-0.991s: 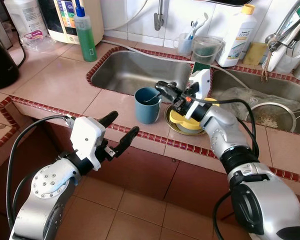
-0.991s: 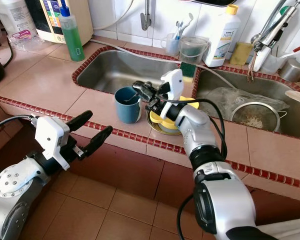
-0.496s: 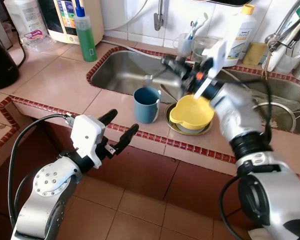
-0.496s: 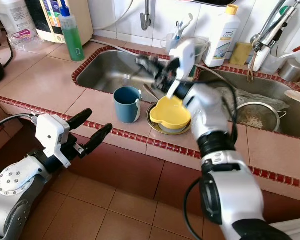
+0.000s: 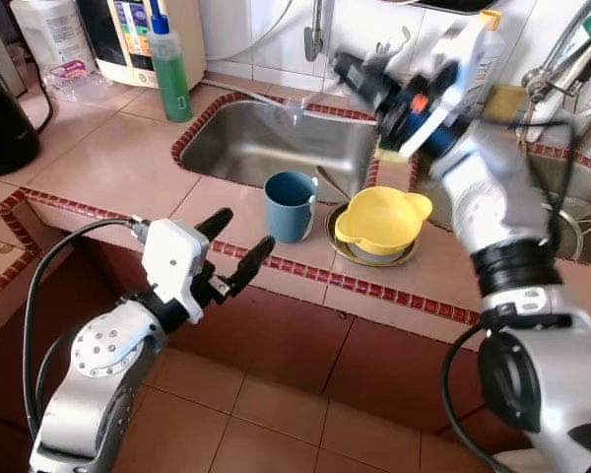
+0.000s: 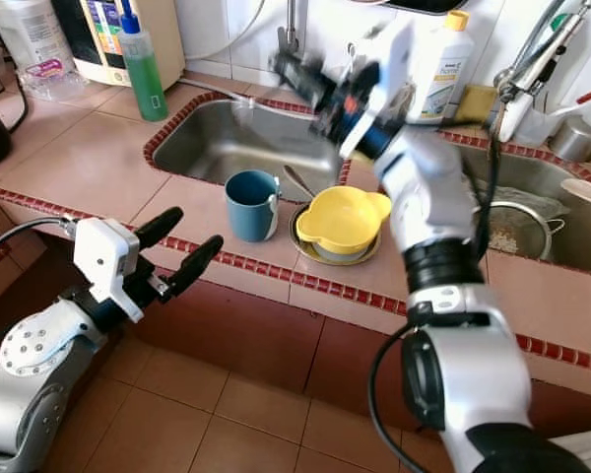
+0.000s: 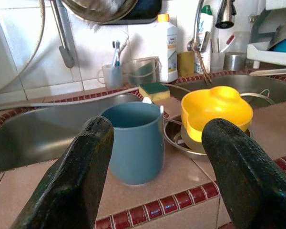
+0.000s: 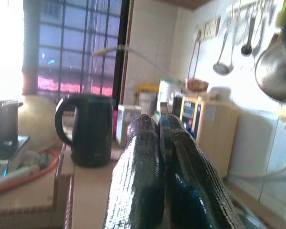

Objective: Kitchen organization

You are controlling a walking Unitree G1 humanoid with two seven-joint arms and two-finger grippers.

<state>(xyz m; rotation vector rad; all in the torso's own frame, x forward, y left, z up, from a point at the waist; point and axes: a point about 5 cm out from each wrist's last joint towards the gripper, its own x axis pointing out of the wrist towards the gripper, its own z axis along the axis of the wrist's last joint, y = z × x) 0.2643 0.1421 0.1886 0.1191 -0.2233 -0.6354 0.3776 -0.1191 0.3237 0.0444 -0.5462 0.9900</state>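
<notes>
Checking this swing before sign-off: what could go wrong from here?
1. The right gripper is motion-blurred above the sink, pinching the thin spoon only at its fingertips. The spoon could slip and drop.
2. Its forearm hangs to the right of the yellow bowl and the blue cup near the counter edge. A low return could knock them.

Left arm low, elbow bent, forearm angled up toward the table edge. Left claw point(image 5: 232, 246) hangs in front of that edge, fingers point(image 7: 81, 171) spread wide, nothing between them. Right arm raised and extended forward, wrist high, motion-blurred. Right claw point(image 6: 294, 71) points away from the body, fingers point(image 8: 143, 181) pressed together around a thin metal handle.
</notes>
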